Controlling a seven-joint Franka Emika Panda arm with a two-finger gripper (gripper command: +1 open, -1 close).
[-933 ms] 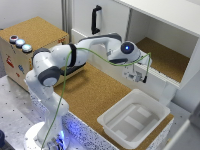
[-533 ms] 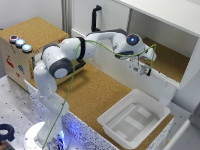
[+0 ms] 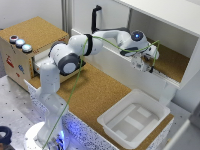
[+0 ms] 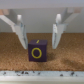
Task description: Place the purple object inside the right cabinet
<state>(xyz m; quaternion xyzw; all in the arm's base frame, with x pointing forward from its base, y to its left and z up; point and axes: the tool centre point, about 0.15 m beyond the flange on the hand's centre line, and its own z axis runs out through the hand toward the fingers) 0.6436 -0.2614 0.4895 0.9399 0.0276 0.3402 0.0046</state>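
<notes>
1. Reaching across the white cabinet wall, the arm puts its gripper point(image 3: 147, 61) inside the right cabinet point(image 3: 172, 62), low over the brown cork floor near the front lip.
2. From the wrist view, the gripper point(image 4: 39, 38) is partly open, both fingers point(image 4: 20, 34) apart and clasping nothing.
3. The purple object point(image 4: 38, 50) sits on the cork floor between the fingers, touching neither as far as the wrist view shows; it looks like a small dark purple cube with a yellow ring on its front face.
4. In the exterior view the purple object is hidden behind the gripper and cannot be made out.
5. A white tray point(image 3: 131, 119) rests on the cork tabletop, nearer the camera than the cabinet.
6. At the exterior view's left stands a cork-topped wooden box point(image 3: 31, 52) bearing coloured buttons point(image 3: 20, 43).
7. A black vertical handle point(image 3: 95, 17) rises behind the arm.
</notes>
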